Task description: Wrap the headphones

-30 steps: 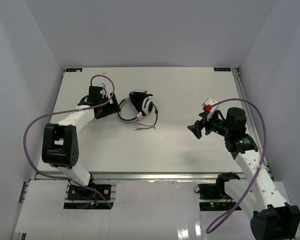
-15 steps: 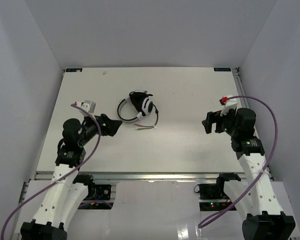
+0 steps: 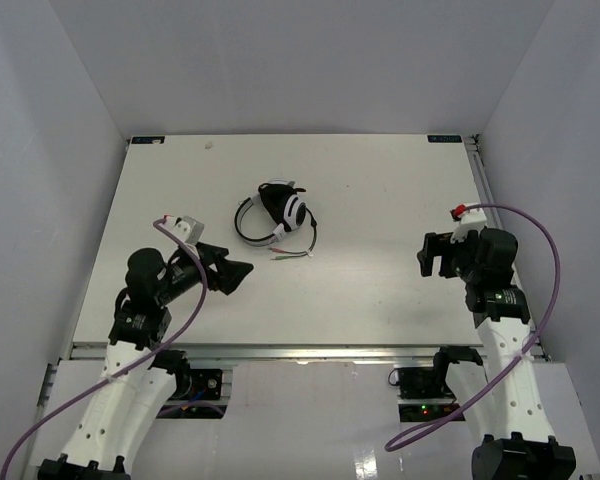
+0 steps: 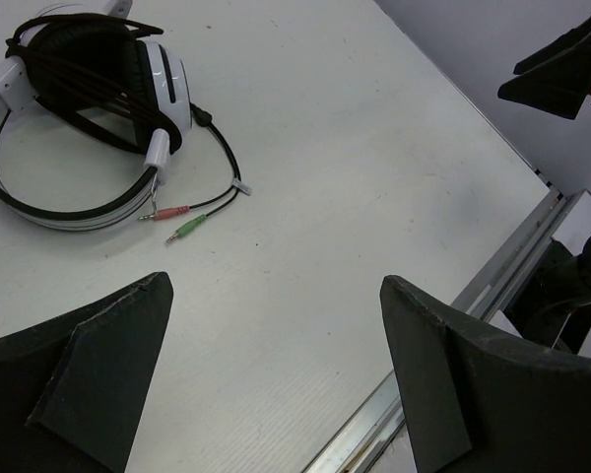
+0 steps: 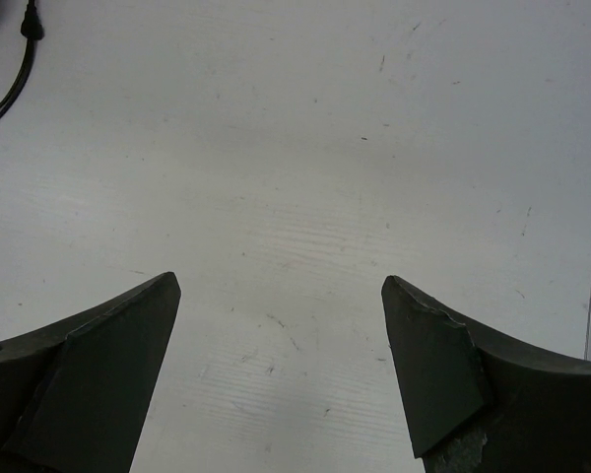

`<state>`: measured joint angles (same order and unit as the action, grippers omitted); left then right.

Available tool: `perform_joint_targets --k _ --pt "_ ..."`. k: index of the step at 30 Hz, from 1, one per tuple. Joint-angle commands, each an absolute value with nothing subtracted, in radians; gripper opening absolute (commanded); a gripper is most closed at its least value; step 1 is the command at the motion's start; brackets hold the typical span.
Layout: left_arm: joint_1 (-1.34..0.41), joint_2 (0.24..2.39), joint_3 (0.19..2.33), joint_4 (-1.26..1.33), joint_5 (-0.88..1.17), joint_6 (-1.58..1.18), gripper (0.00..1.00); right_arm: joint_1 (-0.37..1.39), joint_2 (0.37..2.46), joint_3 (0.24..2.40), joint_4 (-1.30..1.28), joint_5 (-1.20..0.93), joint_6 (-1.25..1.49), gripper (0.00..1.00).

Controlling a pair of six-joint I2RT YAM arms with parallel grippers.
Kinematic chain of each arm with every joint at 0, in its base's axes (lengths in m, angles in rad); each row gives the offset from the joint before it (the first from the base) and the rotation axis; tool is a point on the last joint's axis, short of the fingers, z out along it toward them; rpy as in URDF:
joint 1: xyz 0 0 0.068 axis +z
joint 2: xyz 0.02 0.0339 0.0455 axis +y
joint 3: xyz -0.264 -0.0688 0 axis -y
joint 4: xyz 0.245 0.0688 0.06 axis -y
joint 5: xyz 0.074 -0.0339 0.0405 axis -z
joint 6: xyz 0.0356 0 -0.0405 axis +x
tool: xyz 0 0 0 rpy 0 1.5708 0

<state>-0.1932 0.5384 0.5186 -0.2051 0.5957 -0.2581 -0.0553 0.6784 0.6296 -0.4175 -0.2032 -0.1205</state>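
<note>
The headphones (image 3: 277,213) lie on the table at centre left, white earcups folded together, the black cord wound round them and the plug ends trailing at the near side. In the left wrist view the headphones (image 4: 89,108) are at upper left with the pink and green plugs (image 4: 177,222) beside them. My left gripper (image 3: 235,270) is open and empty, near and left of the headphones; it also shows in its own view (image 4: 276,296). My right gripper (image 3: 428,257) is open and empty at the right, far from them; its own view (image 5: 281,291) shows only a bit of cord (image 5: 15,74).
The white table (image 3: 380,180) is boxed by pale walls at the left, back and right. A metal rail (image 4: 492,286) runs along the near edge. Purple arm cables (image 3: 545,290) loop beside each arm.
The left arm has pulled back toward the near edge. The left gripper rose and stayed left of the headphones; the right gripper withdrew to the right. The headphones stayed put.
</note>
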Motion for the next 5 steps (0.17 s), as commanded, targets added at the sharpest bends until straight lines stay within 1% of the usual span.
perform_joint_targets --k 1,5 --pt "-0.196 0.539 0.515 -0.211 0.606 -0.245 0.98 -0.064 0.667 0.632 -0.385 -0.202 -0.156 0.90" --pt "-0.197 0.542 0.514 -0.207 0.607 -0.247 0.98 -0.064 0.662 0.635 -0.383 -0.176 -0.151 0.90"
